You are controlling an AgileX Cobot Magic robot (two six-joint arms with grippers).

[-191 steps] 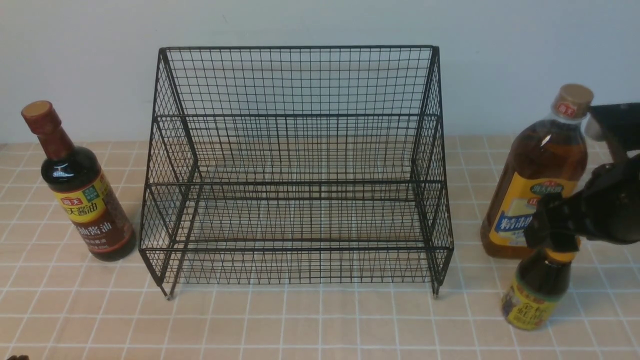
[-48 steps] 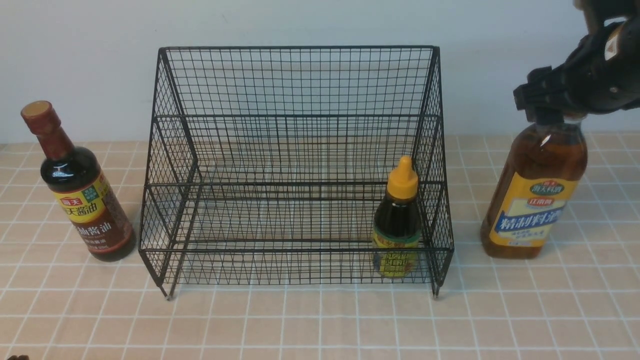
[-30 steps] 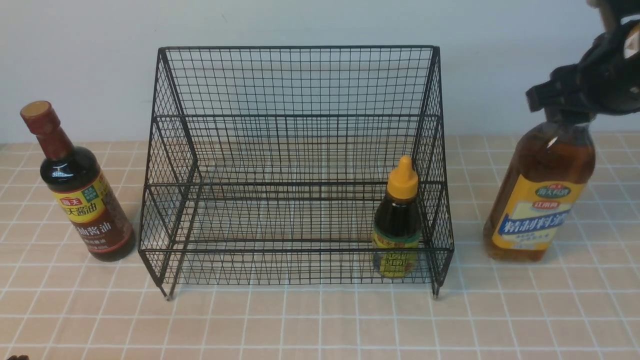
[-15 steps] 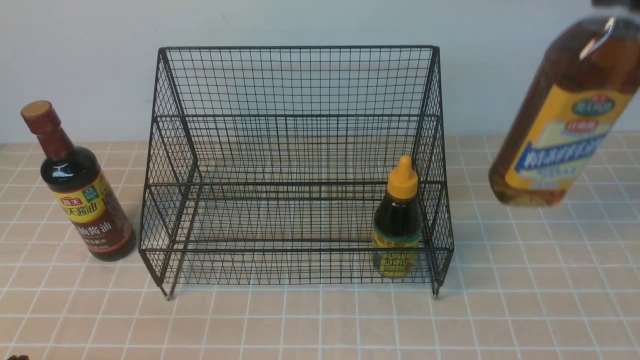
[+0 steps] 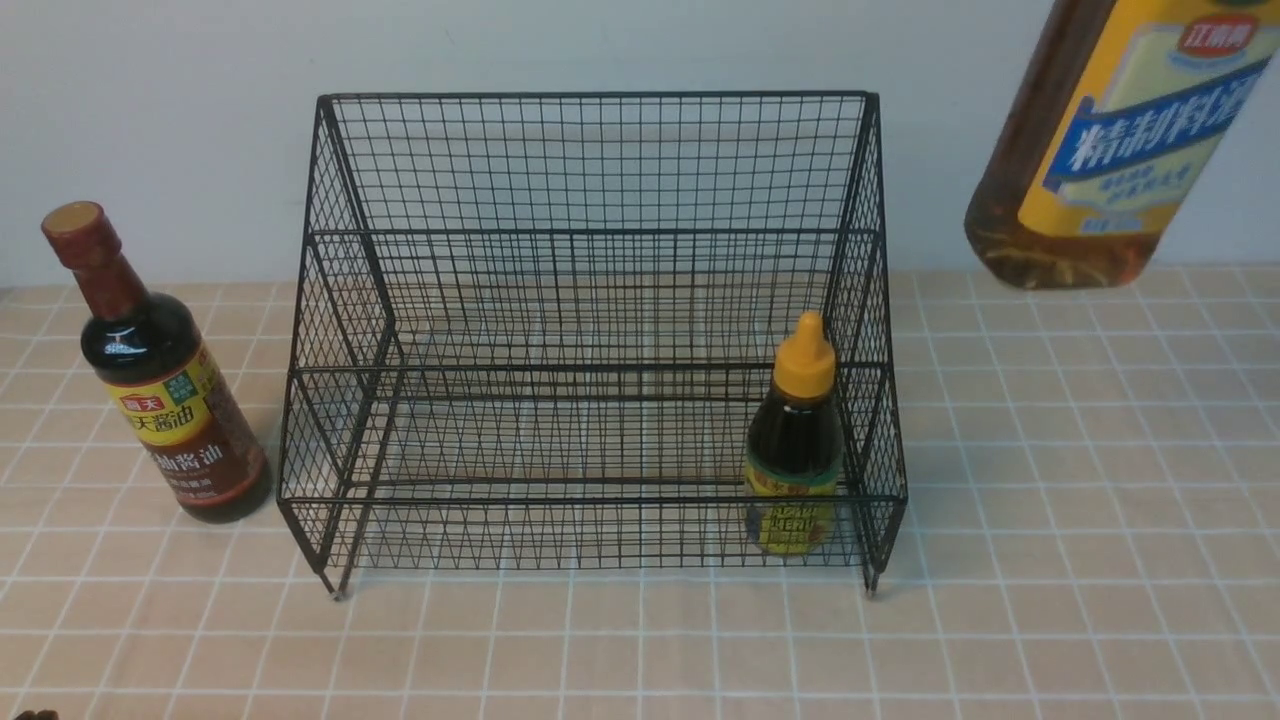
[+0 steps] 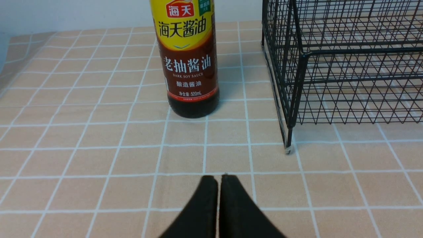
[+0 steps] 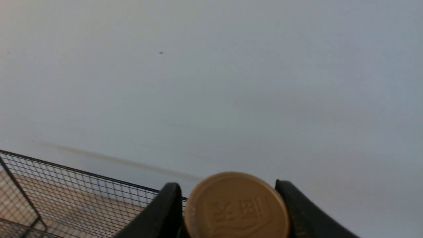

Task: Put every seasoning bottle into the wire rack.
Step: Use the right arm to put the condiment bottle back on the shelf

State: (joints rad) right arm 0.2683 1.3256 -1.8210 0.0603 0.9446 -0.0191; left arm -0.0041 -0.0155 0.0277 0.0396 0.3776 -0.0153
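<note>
The right gripper pinches the amber bottle by its cap, aloft right of the wire rack (small bottle in its front right corner); the left gripper is pressed together.

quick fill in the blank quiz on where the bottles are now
The small bottle inside the wire rack has a ____ cap.
The amber bottle hangs in the air, gripped at its cap by the ____ pincer.
The soy sauce bottle stands outside the rack, on its ____ side.
Missing: yellow, right, left.
</note>
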